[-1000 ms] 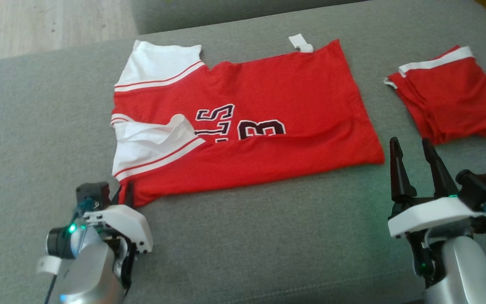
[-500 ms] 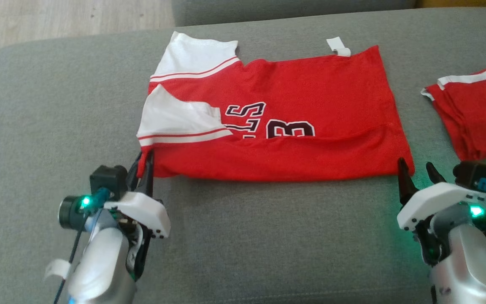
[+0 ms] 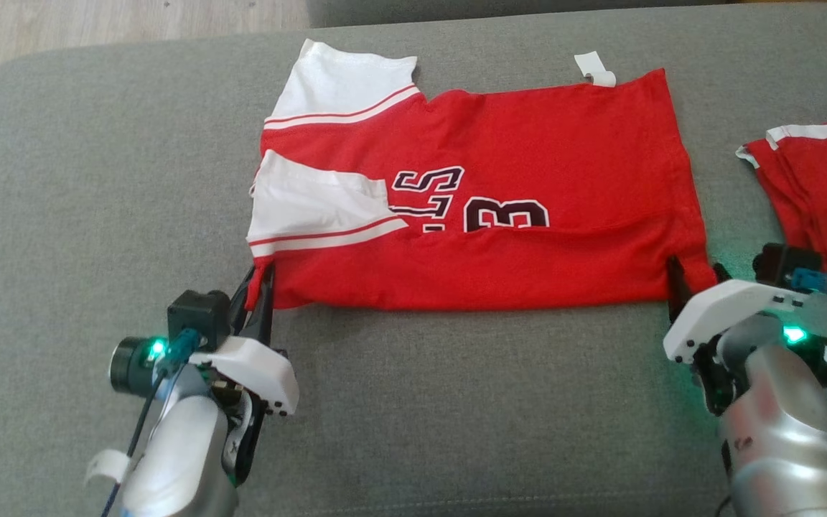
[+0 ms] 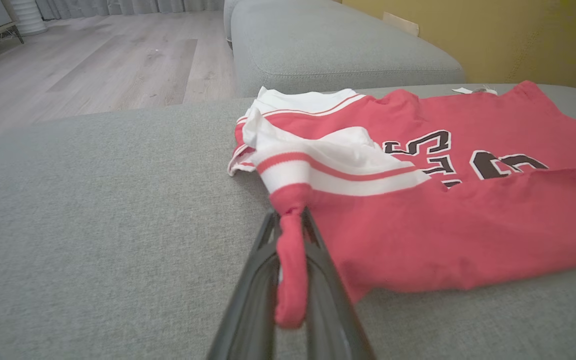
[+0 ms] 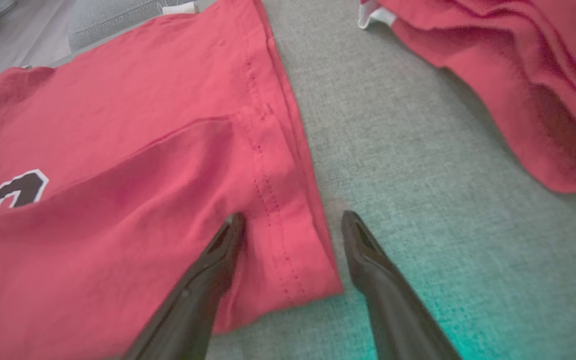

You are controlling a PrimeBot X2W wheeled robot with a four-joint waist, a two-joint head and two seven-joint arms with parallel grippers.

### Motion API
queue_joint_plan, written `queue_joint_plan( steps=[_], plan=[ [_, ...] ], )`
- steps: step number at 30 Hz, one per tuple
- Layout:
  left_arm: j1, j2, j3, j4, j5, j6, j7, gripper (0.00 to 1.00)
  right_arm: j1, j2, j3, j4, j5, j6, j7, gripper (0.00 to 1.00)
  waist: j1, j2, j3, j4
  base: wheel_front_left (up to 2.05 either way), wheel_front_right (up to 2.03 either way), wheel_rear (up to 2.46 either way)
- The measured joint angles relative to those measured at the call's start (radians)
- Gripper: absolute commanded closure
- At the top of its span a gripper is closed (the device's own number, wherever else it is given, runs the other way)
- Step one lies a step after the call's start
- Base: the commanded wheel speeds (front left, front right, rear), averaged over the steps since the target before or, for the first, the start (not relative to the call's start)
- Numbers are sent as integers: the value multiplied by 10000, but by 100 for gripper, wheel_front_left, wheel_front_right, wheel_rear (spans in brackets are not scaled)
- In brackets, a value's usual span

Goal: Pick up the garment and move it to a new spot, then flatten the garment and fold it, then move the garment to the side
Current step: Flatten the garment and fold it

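- Sofa cushion [image 3: 62, 215]: carries the work.
- Garment [image 3: 528, 143]: spread flat mid-cushion, near long edge already turned over; folding step judged in hand.
- Left gripper [image 4: 290, 240]: pressed together, pinching the near-left corner.
- Right gripper [image 5: 293, 222]: spread, straddling the near hem corner, not yet gripping.
- Next: close right gripper on that corner, then lift both corners evenly.

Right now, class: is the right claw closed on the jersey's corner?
No, the right claw stands open, fingers straddling one corner of the jersey.
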State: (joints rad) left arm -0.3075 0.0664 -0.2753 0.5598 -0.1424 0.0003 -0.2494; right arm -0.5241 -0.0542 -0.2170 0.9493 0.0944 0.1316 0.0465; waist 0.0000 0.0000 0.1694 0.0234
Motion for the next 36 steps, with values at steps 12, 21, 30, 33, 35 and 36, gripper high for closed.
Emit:
queue_joint_plan(
  steps=[12,21,30,33,35,36],
  plan=[
    [227,123,136,347,-13,88,0,100,-148,33,48,941,-635,0,-997,100,0,0,-495,-281,0,0,0],
    [979,161,192,495,-105,98,0,100,716,82,-203,570,-485,0,-982,100,0,0,-1197,-521,0,0,0],
    [1961,153,2,554,-205,132,31,100,2159,111,-150,-671,119,0,-176,100,0,0,-1790,-731,0,0,0],
    [2167,151,-35,548,-222,142,117,100,2661,125,-84,-1220,311,0,107,100,0,0,-1865,-773,0,0,0],
    [2211,151,-46,548,-222,144,155,100,2800,130,-61,-1396,370,0,176,100,0,0,-1878,-789,0,0,0],
    [2243,153,-69,550,-222,144,199,100,2929,134,-38,-1582,441,0,270,100,0,0,-1887,-807,0,0,0]
  ],
)
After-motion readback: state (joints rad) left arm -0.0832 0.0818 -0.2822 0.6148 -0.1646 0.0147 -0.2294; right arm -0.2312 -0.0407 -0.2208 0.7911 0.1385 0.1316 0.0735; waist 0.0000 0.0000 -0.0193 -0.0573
